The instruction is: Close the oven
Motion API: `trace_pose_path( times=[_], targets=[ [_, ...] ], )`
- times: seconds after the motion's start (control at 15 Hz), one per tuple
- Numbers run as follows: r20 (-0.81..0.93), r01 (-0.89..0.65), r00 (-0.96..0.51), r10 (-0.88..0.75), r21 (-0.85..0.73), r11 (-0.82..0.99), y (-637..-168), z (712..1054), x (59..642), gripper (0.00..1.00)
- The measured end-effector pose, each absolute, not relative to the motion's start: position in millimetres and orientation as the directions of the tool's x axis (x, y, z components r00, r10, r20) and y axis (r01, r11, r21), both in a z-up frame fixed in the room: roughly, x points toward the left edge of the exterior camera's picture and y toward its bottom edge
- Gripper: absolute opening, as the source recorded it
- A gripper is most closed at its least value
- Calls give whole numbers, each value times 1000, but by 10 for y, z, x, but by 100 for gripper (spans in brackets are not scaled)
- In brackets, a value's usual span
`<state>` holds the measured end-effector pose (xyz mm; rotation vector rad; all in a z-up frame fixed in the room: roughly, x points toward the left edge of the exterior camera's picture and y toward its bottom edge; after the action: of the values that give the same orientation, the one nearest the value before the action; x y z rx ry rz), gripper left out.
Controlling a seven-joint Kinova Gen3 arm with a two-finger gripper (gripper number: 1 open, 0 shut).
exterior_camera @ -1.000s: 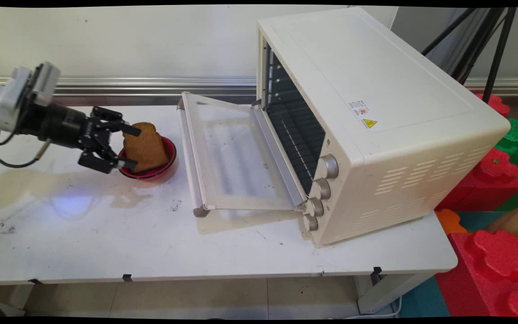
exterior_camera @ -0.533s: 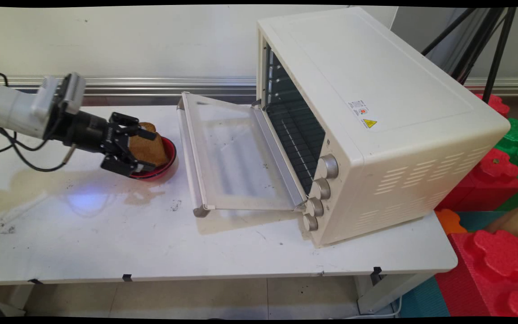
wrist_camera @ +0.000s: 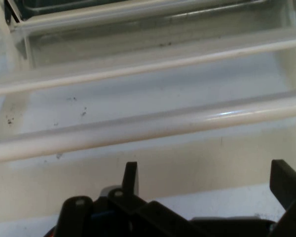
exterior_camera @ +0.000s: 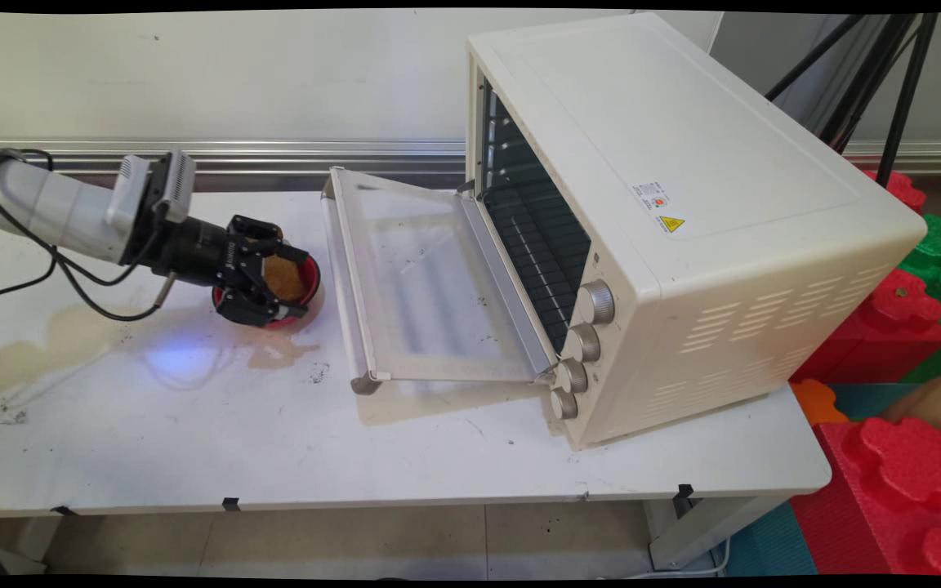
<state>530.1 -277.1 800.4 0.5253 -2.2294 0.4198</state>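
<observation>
Black two-finger tool (exterior_camera: pixel 295 282) spread wide, straddling brown toast slice (exterior_camera: pixel 284 278) standing in small red bowl (exterior_camera: pixel 310 286) on white desk (exterior_camera: pixel 193 425), nothing clamped. Toast prob. light, stiff, crumbly; take it by flat faces. Cream toaster oven's dropped glass door (exterior_camera: pixel 430 286) just right of bowl; open desk nearer camera.

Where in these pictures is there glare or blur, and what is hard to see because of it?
Main view: sharp; the oven's open glass door shows pale reflections. Hand view: soft; a bright glare streak lies on the door's handle bar, and the gripper linkage at the bottom edge is out of focus.
</observation>
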Motion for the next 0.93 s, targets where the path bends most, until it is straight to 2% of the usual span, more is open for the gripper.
trace_pose_path(
  times=[0.4, 0.47, 0.93],
  targets=[
    [765, -497, -601, -233, -129, 858, -2837, 7893, 5204, 100],
    [766, -497, -600, -232, -130, 858, -2842, 7884, 5193, 0],
    [766, -488, -605, -219, -139, 862, -2888, 7797, 5130, 0]
  ],
)
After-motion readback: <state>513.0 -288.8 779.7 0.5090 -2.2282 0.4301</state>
